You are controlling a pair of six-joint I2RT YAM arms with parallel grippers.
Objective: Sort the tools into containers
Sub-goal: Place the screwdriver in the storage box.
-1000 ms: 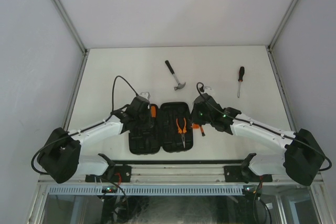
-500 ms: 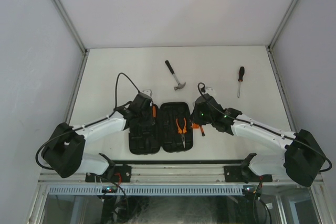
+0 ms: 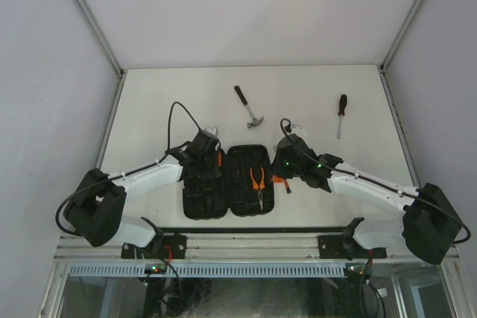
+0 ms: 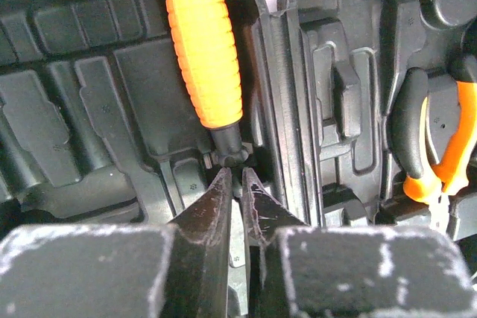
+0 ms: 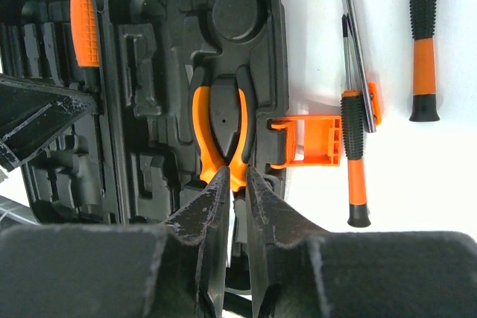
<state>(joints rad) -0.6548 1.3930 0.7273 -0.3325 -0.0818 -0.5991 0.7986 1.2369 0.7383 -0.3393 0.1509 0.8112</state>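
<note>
The black tool case lies open in two halves at the near middle of the table. An orange-handled driver rests in a slot of its left half. My left gripper is at the front end of the driver's black collar, shut with nothing between its fingers. Orange-handled pliers sit in the right half. Over their handle ends my right gripper hangs shut and empty. Two slim black-and-orange screwdrivers lie right of the case. The hammer and a longer screwdriver lie farther back.
The case's orange latch sticks out from its right edge toward the slim screwdrivers. The left gripper's fingers reach over the left half in the right wrist view. White walls and metal rails bound the table.
My left gripper's jaws have narrowed over the case's left half, and the left arm has shifted slightly to the right. The right arm and the tools have not moved.
</note>
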